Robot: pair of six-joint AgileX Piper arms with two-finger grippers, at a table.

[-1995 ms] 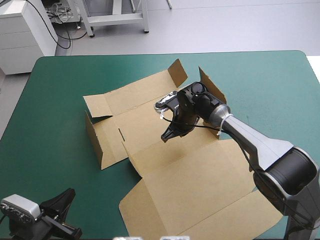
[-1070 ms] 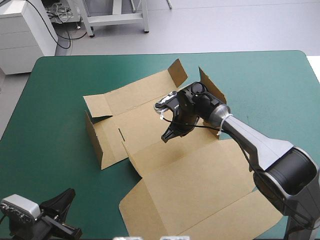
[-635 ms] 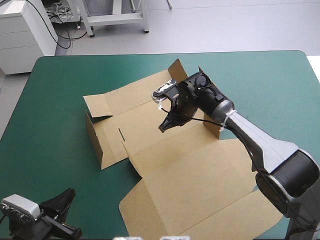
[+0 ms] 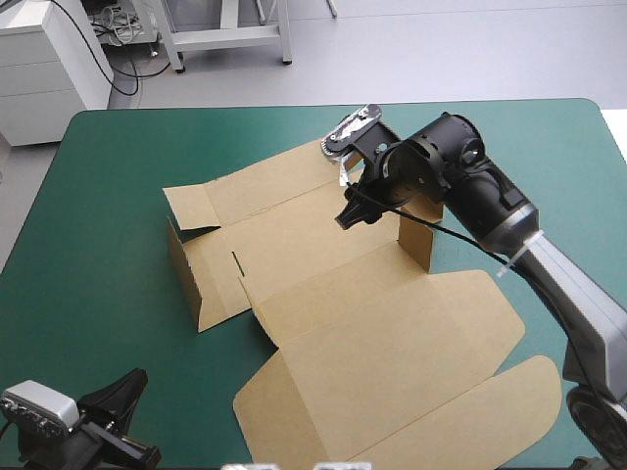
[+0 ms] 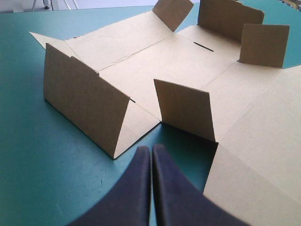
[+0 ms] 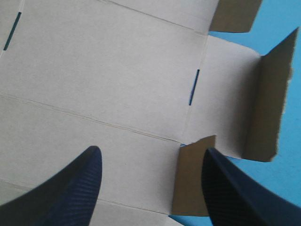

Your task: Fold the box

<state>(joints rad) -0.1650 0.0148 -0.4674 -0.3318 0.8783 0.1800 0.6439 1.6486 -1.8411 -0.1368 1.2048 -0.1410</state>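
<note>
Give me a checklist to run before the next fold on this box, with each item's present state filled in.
1. The right tool is open: ok, its fingers stand apart.
2. The right tool is empty: ok, it hangs over the base of the box and holds nothing.
3. The left tool is clear of the board: ok, it is shut over the teal-green cover, short of the box's near-left corner.
4. Side walls up: ok, the left wall and the right wall stand upright.
5. The far panel is raised: not ok, it lies flat.
6. The lid lies flat: ok.
</note>
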